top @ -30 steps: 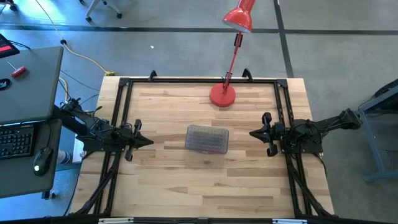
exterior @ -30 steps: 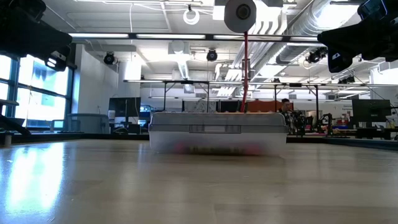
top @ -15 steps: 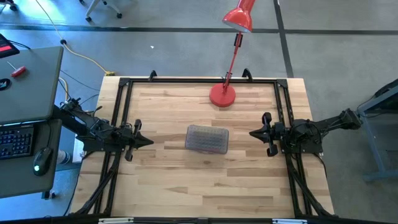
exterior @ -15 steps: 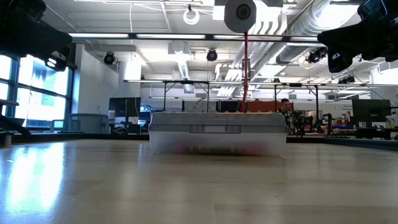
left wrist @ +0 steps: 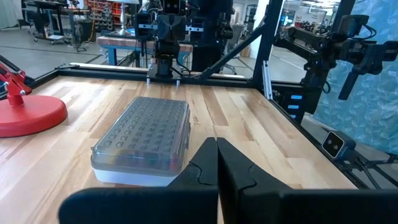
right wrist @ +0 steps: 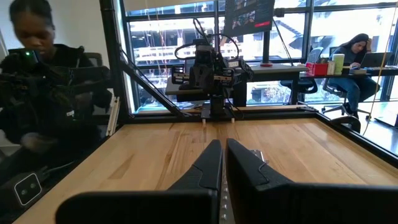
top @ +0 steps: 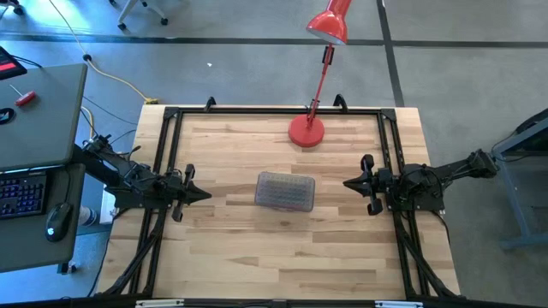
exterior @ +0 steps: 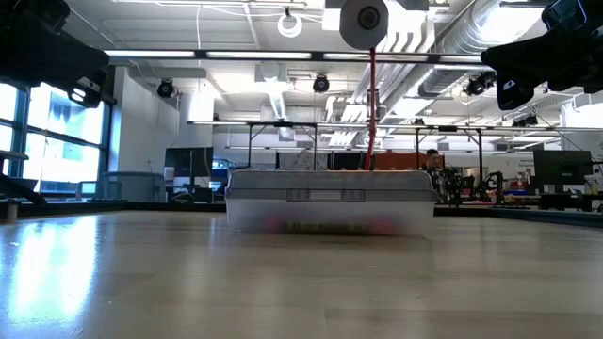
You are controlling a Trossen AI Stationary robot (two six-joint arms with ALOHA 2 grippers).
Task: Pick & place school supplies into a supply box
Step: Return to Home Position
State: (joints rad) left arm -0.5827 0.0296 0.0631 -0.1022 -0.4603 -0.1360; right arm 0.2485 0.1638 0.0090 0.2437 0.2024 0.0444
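A closed supply box (top: 285,190), clear with a greyish ribbed lid, lies flat on a pale wooden bench (top: 248,257), in the open stretch between the two sets of jaws and touching neither; the left arm (top: 128,175) reaches in from one side and the right arm (top: 437,178) from the other, their jaws pointing at each other across the box. The left jaws are closed and empty, fingers (left wrist: 199,168) pressed flat together, with the box just ahead of them and a little to one side; the right jaws are closed and empty, fingers (right wrist: 208,163) aimed at the left arm across the bench. A red lamp (top: 306,131) stands on its round base off the line between the jaws, toward the bench's far edge.

A hanging screen (right wrist: 249,14) carries writing too small to read.

Only the low view shows a pink-red blur (exterior: 325,226) through the box's clear wall, under the shut lid; from above the lid hides it. The right wrist view shows people: a person in dark clothes (right wrist: 37,87) off the side of the bench, and another seated (right wrist: 357,53) by the windows. Only the high view shows a keyboard (top: 19,195) and mouse (top: 58,220) behind the left arm.
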